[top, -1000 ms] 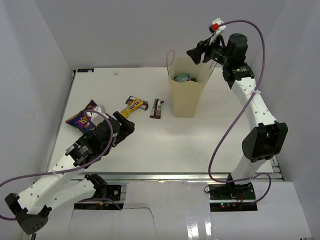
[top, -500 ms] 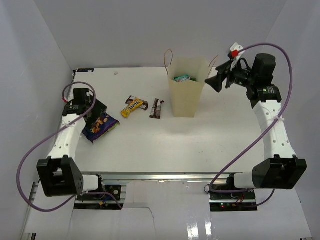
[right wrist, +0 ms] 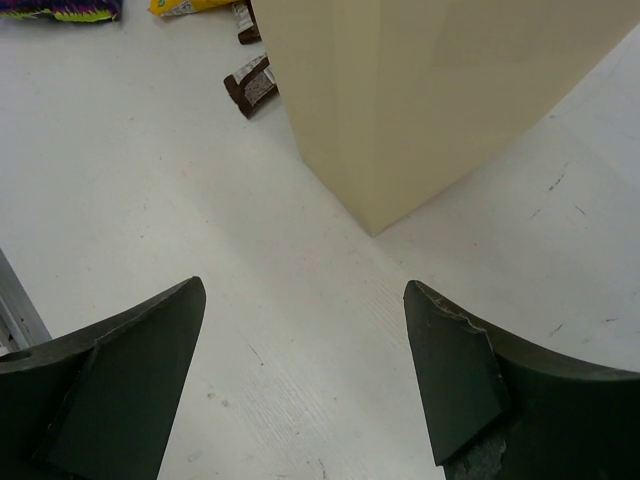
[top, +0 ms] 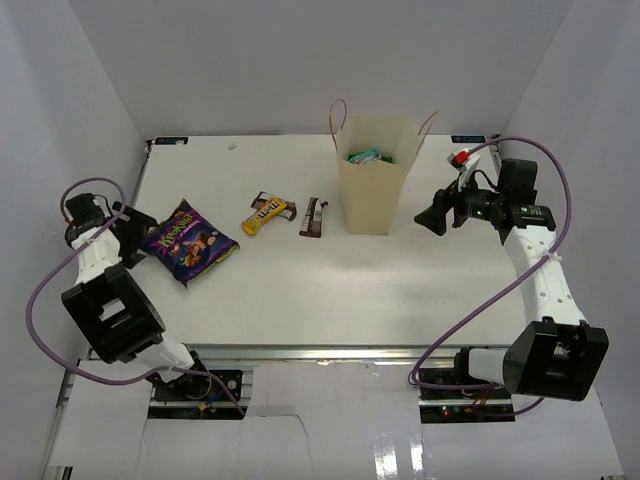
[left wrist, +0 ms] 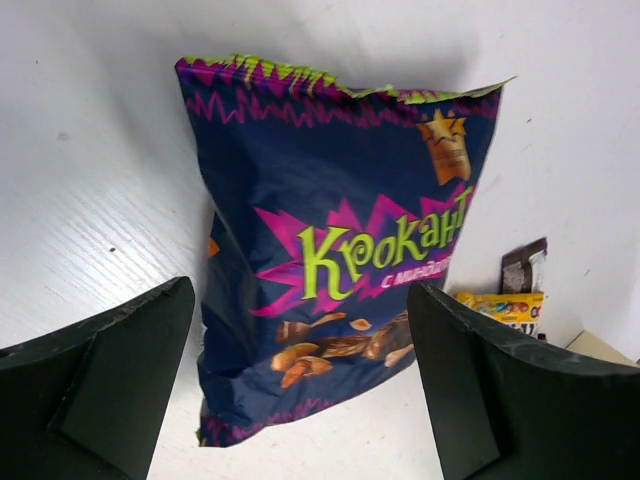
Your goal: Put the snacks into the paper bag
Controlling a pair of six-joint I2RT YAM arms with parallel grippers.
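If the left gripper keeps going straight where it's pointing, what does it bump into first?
Most likely the big dark purple snack bag with green lettering, lying flat on the white table just ahead of the left gripper. Nothing shows between its open jaws and the bag.

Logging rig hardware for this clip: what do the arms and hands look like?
The left arm and right arm: white links, black joints. The left hand and right hand: black, broad wedge-shaped fingers. A purple cable loops along each arm. A small red-and-white tag sits by the right wrist.
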